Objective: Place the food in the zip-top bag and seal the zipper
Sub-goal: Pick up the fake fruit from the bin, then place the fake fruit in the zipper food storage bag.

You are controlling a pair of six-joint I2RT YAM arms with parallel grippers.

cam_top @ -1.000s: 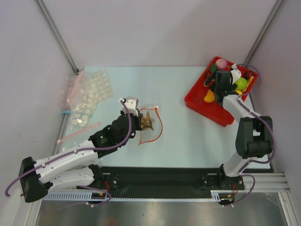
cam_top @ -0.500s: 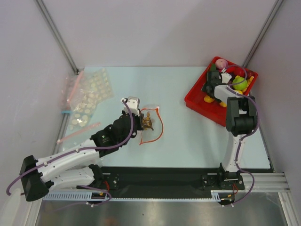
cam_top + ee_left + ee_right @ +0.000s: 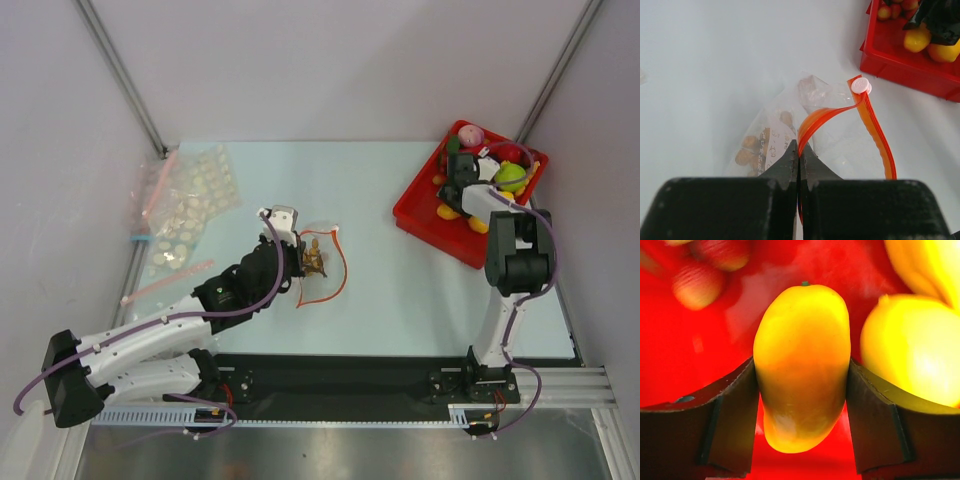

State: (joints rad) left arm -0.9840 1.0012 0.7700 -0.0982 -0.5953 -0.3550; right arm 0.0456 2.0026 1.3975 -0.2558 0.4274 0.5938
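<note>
The tray (image 3: 428, 228) sat far right on the table (image 3: 400, 290), the bag (image 3: 840, 145) mid-table with nuts (image 3: 747, 156) inside. My right claw (image 3: 801, 372) had its pads against both flanks of a mango (image 3: 801, 330) in the tray. I judged the mango light, hard and slick, best held across its belly. My left claw (image 3: 799, 150) was clamped on the limp bag's zipper (image 3: 875, 125).

The top camera looks down from behind the near edge over the whole pale blue table (image 3: 400, 280). The left wrist camera faces low across it toward the red plastic tray (image 3: 905, 75) at the far right corner, which the top view shares. The right wrist camera sits close inside that tray.
</note>
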